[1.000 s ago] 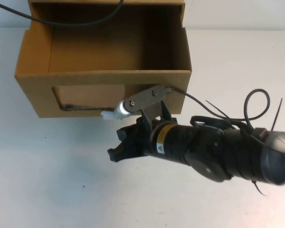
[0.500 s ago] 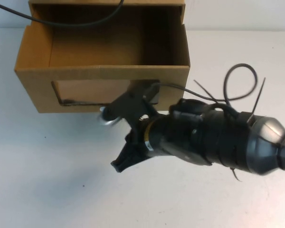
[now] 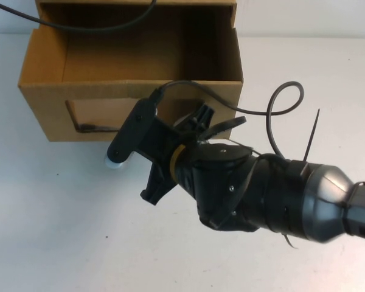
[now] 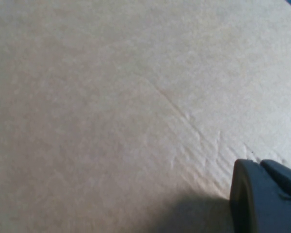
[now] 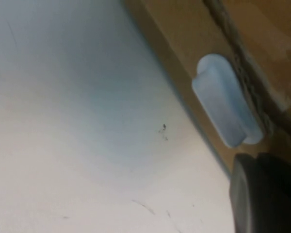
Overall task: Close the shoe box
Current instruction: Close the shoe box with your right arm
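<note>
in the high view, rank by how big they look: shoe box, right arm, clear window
1. Shoe box and right arm: look alike, arm nearer the camera.
2. Clear window.
Right gripper is at the box front; left gripper is against cardboard.

Shoe box (image 3: 134, 73): brown corrugated cardboard, drawer-style, standing upright on the white table at its far left, open on top with bare interior showing, clear window in near front wall, small white pull tab (image 5: 226, 101) below the window.
</note>
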You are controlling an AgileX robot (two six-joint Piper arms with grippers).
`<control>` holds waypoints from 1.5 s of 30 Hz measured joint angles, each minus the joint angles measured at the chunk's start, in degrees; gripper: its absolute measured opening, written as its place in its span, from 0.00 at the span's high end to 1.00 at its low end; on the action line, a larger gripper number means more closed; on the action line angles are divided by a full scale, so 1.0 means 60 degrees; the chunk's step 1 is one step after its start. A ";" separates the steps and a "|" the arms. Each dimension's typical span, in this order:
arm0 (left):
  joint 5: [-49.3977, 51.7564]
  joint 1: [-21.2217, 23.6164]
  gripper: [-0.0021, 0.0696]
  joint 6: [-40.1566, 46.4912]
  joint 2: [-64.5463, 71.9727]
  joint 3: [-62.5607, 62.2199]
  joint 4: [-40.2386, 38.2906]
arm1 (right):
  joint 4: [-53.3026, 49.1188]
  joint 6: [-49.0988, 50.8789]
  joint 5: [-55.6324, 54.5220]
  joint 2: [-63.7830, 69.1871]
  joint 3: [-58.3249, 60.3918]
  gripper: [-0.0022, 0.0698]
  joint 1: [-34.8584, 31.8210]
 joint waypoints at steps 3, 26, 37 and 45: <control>0.0000 0.0000 0.98 -0.0036 0.0000 0.0000 0.0000 | -0.0041 0.0211 0.0017 0.0139 0.0000 0.99 0.0000; 0.0000 0.0000 0.98 -0.0133 0.0000 0.0000 -0.0022 | -0.1217 0.1306 -0.0093 0.0710 -0.0423 0.99 -0.0115; 0.0017 0.0000 0.98 -0.0157 0.0000 0.0000 -0.0059 | -0.1490 0.1306 -0.0469 0.1521 -0.1583 0.99 -0.0653; -0.0003 0.0000 0.98 -0.0173 0.0000 0.0000 -0.0077 | -0.1490 0.1329 -0.1015 0.1610 -0.2088 0.99 -0.1057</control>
